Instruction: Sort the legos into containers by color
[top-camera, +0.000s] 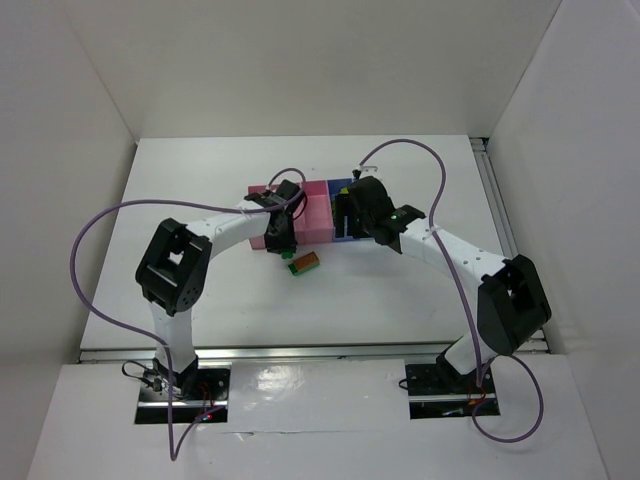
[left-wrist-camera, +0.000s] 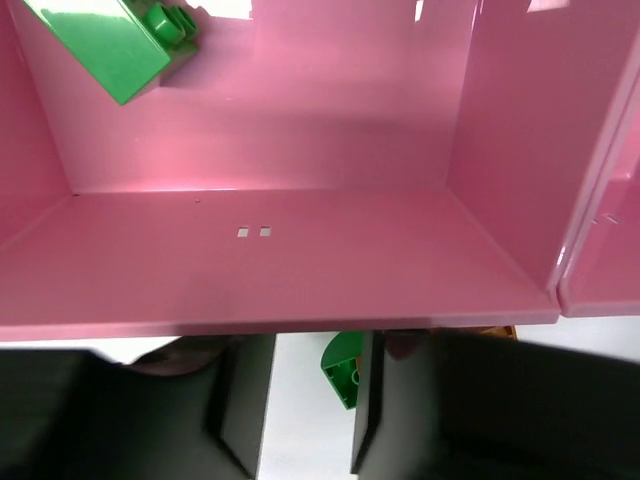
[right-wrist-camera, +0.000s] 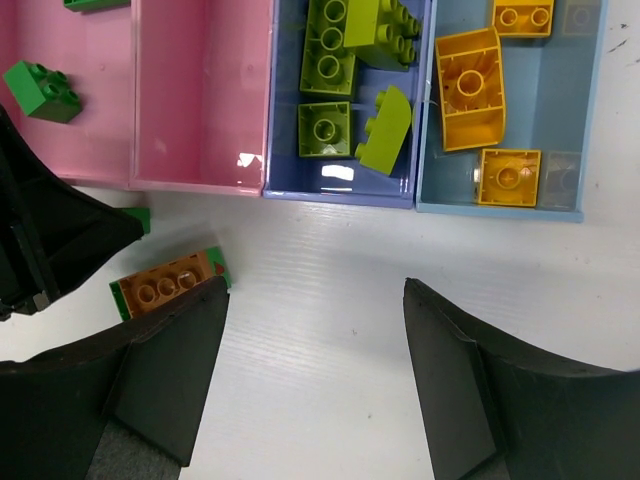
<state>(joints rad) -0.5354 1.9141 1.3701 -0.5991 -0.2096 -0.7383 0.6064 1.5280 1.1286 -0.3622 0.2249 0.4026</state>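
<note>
Four joined bins stand mid-table (top-camera: 322, 192). In the right wrist view the wide pink bin (right-wrist-camera: 95, 150) holds dark green bricks (right-wrist-camera: 42, 90), the narrow pink bin (right-wrist-camera: 205, 120) has no brick, the blue bin (right-wrist-camera: 290, 150) holds lime green bricks (right-wrist-camera: 326, 128), and the light blue bin (right-wrist-camera: 540, 110) holds yellow bricks (right-wrist-camera: 468, 88). An orange brick stacked on a green one (right-wrist-camera: 165, 283) lies on the table by my open right gripper (right-wrist-camera: 312, 290). My left gripper (left-wrist-camera: 305, 345) is open at the wide pink bin's near wall, with a small green curved brick (left-wrist-camera: 343, 368) between its fingers, by the right finger.
White walls enclose the table (top-camera: 400, 290) on three sides. Purple cables loop from both arms. The left wrist view shows a green brick (left-wrist-camera: 110, 40) at the far corner of the wide pink bin (left-wrist-camera: 300, 260). The orange brick also shows in the top view (top-camera: 306, 263).
</note>
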